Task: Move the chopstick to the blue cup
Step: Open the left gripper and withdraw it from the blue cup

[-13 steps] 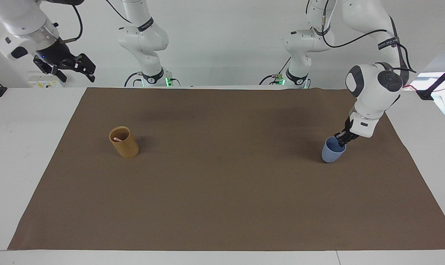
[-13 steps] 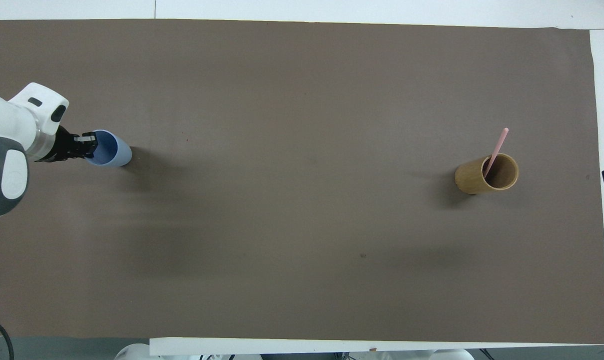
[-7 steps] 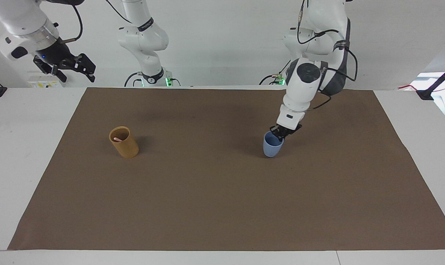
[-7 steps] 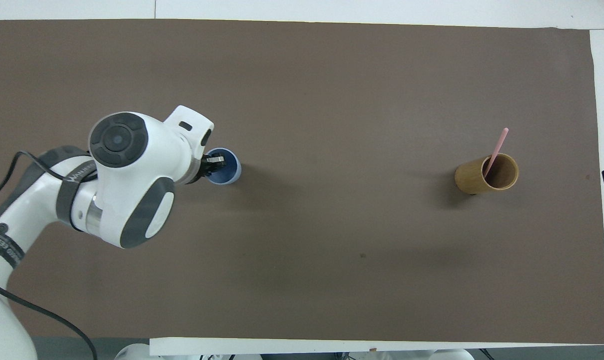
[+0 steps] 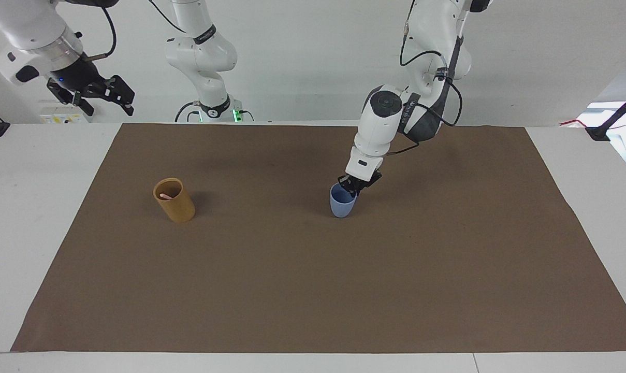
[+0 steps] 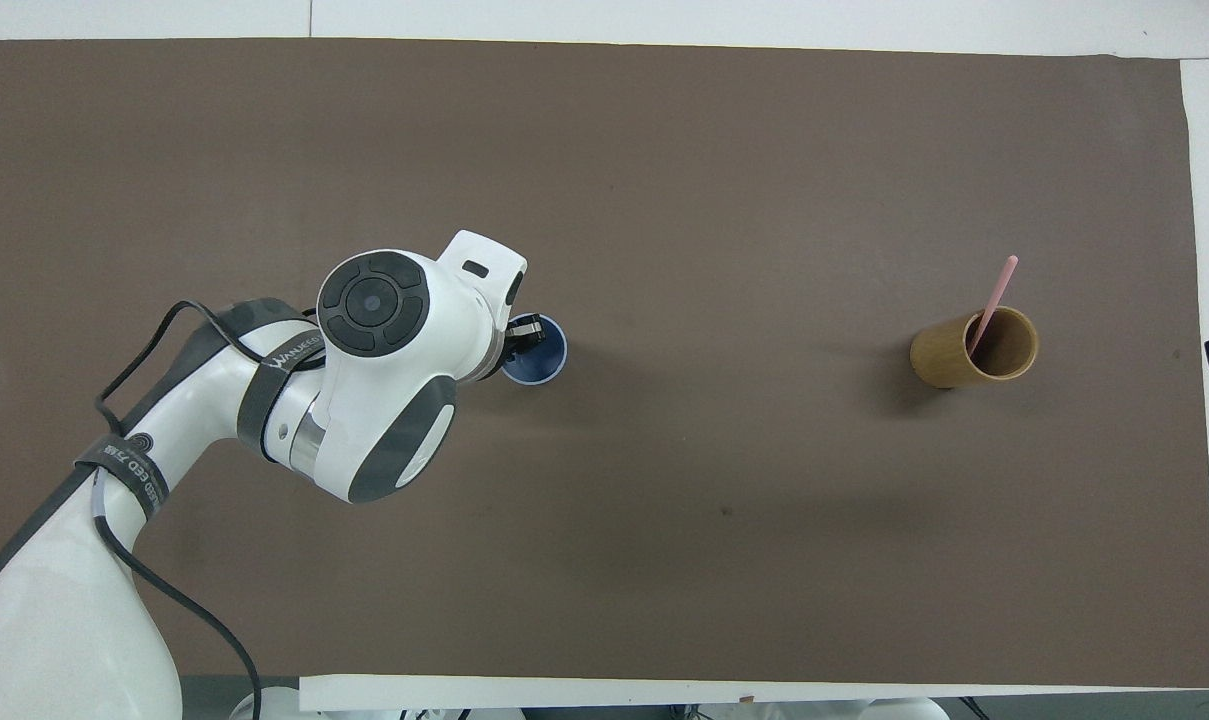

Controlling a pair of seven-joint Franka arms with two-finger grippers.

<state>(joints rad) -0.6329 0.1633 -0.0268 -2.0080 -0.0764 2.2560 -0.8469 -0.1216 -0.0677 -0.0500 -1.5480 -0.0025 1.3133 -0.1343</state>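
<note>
The blue cup (image 5: 342, 205) is upright near the middle of the brown mat (image 5: 313, 290); it also shows in the overhead view (image 6: 544, 362). My left gripper (image 5: 355, 187) is starting to open at the cup's rim, one finger inside and one outside, also seen from above (image 6: 524, 336). I cannot tell whether the cup rests on the mat or hangs just above it. A pale pink chopstick (image 6: 994, 296) leans in the tan-yellow cup (image 6: 949, 357) toward the right arm's end; only its tip (image 5: 164, 196) shows in the facing view. My right gripper (image 5: 92, 96) waits open and raised off the mat at its own end.
The tan-yellow cup (image 5: 177, 206) stands on the mat about as near to the robots as the blue cup. The white table (image 5: 38, 207) borders the mat on all sides. The left arm's forearm (image 6: 364, 400) covers part of the mat from above.
The left arm has carried the blue cup from the left arm's end of the mat toward the middle, closer to the tan-yellow cup. The right arm has not moved.
</note>
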